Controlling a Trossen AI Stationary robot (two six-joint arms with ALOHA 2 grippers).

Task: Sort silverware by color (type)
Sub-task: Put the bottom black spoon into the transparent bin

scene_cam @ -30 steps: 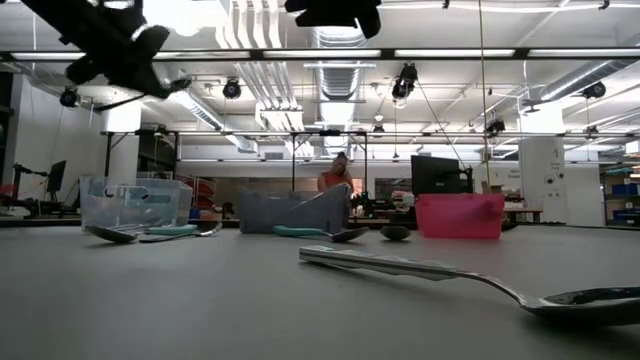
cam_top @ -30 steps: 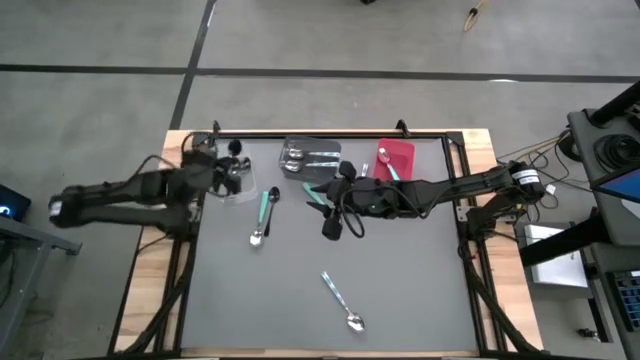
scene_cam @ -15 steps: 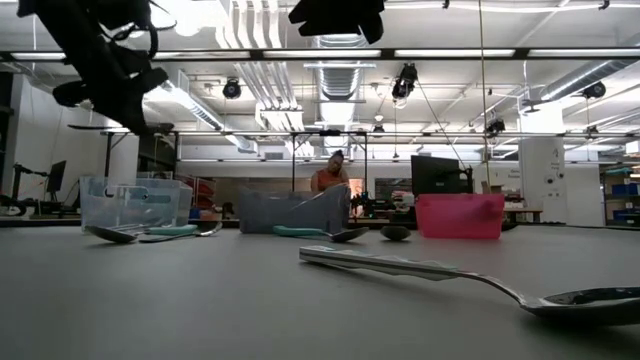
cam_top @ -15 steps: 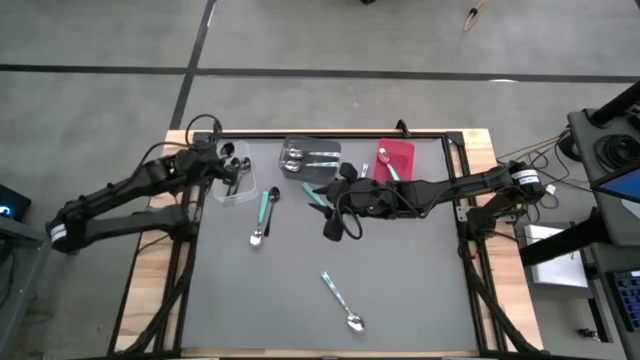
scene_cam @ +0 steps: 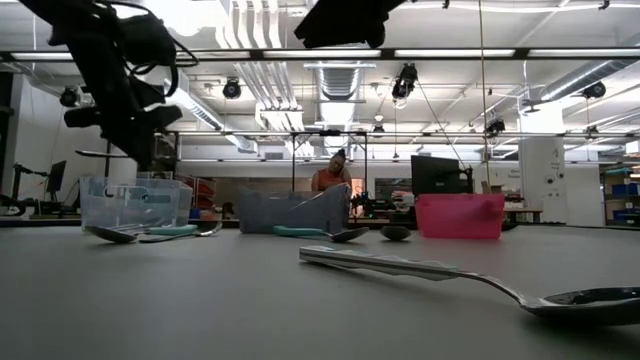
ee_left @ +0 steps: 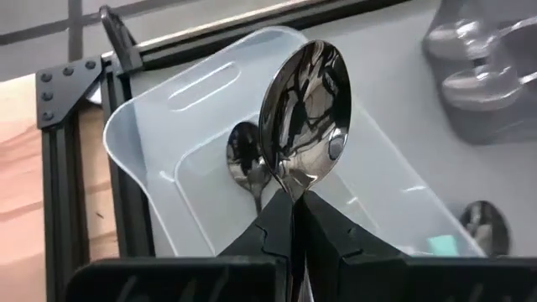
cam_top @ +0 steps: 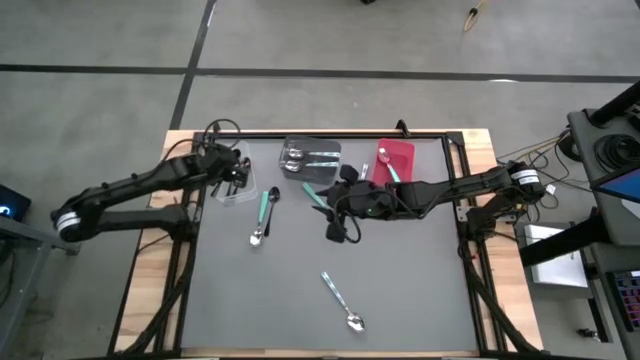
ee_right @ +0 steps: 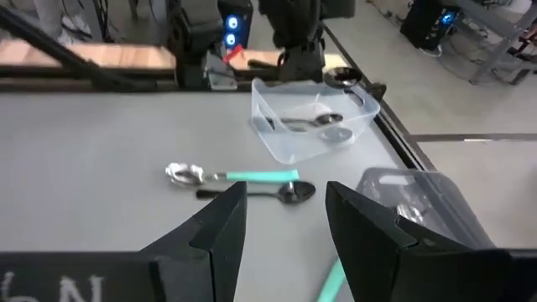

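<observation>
My left gripper (cam_top: 237, 172) hangs over the clear bin (cam_top: 235, 185) at the table's far left, shut on a glossy black spoon (ee_left: 304, 105). Another dark spoon (ee_left: 243, 159) lies in that bin. My right gripper (cam_top: 338, 230) hovers open near the table's middle, touching nothing. On the mat lie a teal-handled spoon (cam_top: 262, 215), a black spoon (cam_top: 272, 200), a second teal-handled spoon (cam_top: 313, 193) and a silver spoon (cam_top: 340, 300). My left gripper pinches the black spoon between its two fingers at the neck (ee_left: 294, 195), just behind the bowl. The bowl sticks out ahead of the fingertips. The spoon is lifted clear, above the clear bin's opening.
A dark grey bin (cam_top: 310, 157) holding silver spoons and a red bin (cam_top: 395, 160) with a teal-handled spoon stand along the far edge. A black frame rail runs behind them. A person stands in the room beyond (scene_cam: 330, 175). The near half of the mat holds only the silver spoon.
My left gripper, still holding the spoon, has come down and a little toward the table's right, settling over the clear bin; it has also turned. My right arm has barely shifted.
</observation>
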